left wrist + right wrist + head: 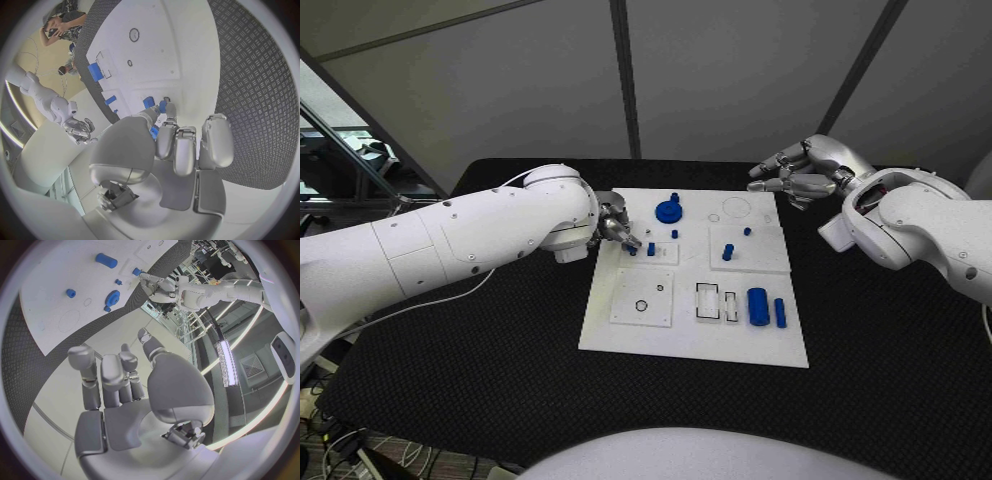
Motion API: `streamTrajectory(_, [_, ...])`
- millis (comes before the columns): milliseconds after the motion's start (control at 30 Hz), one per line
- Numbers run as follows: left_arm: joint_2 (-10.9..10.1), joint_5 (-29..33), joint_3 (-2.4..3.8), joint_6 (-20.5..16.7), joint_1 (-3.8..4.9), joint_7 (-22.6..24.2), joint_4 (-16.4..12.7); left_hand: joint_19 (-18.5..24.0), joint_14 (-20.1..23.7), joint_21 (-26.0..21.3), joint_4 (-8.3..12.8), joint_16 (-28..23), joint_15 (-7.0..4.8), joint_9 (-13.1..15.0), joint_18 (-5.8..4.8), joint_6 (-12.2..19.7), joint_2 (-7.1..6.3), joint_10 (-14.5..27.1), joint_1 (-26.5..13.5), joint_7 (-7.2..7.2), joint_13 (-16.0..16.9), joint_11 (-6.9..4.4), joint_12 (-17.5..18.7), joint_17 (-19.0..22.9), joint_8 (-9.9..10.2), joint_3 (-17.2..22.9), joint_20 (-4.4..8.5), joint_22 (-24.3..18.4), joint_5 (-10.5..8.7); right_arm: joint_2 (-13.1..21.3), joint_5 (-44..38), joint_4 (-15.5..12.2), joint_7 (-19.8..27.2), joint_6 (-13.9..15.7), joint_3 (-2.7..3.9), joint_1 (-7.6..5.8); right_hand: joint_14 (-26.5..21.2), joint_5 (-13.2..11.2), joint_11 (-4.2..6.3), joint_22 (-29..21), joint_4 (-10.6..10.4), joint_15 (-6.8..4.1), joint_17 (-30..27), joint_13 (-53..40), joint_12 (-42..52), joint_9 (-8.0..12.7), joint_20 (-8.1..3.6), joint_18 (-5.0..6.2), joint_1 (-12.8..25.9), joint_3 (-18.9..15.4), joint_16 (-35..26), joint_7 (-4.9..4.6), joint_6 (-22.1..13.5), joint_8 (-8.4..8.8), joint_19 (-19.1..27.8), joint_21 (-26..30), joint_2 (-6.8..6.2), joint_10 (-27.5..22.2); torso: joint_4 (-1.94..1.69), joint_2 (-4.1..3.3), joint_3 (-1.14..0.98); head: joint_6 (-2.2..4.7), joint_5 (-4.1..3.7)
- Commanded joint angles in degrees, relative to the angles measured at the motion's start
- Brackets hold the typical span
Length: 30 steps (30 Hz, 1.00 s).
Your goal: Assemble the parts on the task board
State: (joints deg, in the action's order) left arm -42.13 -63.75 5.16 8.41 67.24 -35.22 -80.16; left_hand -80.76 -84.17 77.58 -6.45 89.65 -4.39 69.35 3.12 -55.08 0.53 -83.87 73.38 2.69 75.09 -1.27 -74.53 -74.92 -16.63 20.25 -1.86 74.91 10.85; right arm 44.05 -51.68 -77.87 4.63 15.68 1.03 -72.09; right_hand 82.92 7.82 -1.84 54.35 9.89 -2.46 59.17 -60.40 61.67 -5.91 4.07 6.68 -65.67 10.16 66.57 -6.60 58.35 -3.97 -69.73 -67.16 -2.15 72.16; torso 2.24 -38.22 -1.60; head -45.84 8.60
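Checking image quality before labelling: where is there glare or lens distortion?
Head view: even light, task board edges straight, no strong glare. Left wrist view: fisheye bends the board's edges, sheen on the left hand. Right wrist view: bright ceiling strip light, curved by the lens.

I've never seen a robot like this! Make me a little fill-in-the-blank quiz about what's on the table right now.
1. The small parts on the white task board are coloured ____.
2. The hand working at the board's edge, among small pegs, is the robot's ____ hand.
3. The right hand hovers off the board and holds ____.
4. The tablecloth under the board is ____.

Missing words: blue; left; nothing; black
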Motion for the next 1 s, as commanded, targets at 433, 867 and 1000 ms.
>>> streamTrajectory(433, [0.64, 4.94, 1.56, 11.02, 3.11, -2.27, 2.29, 0.46, -5.75, -0.54, 9.03, 0.09, 0.25, 0.11, 0.80, -0.11, 0.16, -0.32, -1.33, 0.44, 10.21, 0.33, 1.44, -14.90, 0.14, 8.75, -0.37, 1.87, 0.36, -0.16, -0.06, 0.12, 0.38, -0.13, 0.04, -0.12, 0.49, 0.11, 0.10, -0.01, 0.03, 0.08, -0.02, -0.05, 0.26, -0.08, 0.05, 0.54, 0.20, 0.00, -0.30, 0.11, -0.44, 0.25, -0.32, 0.31, 0.40, 0.43, 0.04, 0.00, -0.03, -0.04, 0.07])
streamTrajectory(867, [7.08, 10.86, -0.37, 22.30, 5.58, -4.27, 13.53, 1.21, -5.71, -1.35, 9.99, -0.04, 0.53, -0.03, 1.00, 0.27, 0.50, 0.17, -2.40, 0.71, 9.83, 0.59, 2.69, -14.80, 0.42, 9.85, -0.60, 1.25, -0.17, -0.46, -0.06, 0.11, 0.32, -0.08, 0.04, -0.12, 0.49, 0.11, 0.10, -0.01, 0.03, 0.08, -0.02, -0.05, 0.26, -0.08, 0.05, 0.54, 0.20, 0.00, -0.30, 0.11, -0.44, 0.25, -0.32, 0.31, 0.40, 0.43, 0.07, -0.02, -0.01, -0.35, 0.26])
streamTrajectory(1000, [8.77, 10.27, -0.60, 25.72, 5.92, -4.15, 16.34, 1.09, -5.79, -1.16, 10.20, 0.24, 0.55, -0.05, 0.94, 0.34, 0.54, 0.09, -2.48, 0.75, 9.90, 0.63, 2.45, -15.01, 0.46, 10.02, -0.63, 1.47, -0.18, -0.60, -0.06, 0.12, 0.33, -0.07, 0.04, -0.12, 0.51, 0.11, 0.11, 0.06, 0.06, 0.08, 0.00, 0.00, 0.23, -0.08, 0.04, 0.52, 0.20, -0.01, -0.32, 0.11, -0.44, 0.26, -0.39, 0.28, 0.38, 0.41, 0.27, -0.08, 0.05, -0.38, 0.18])
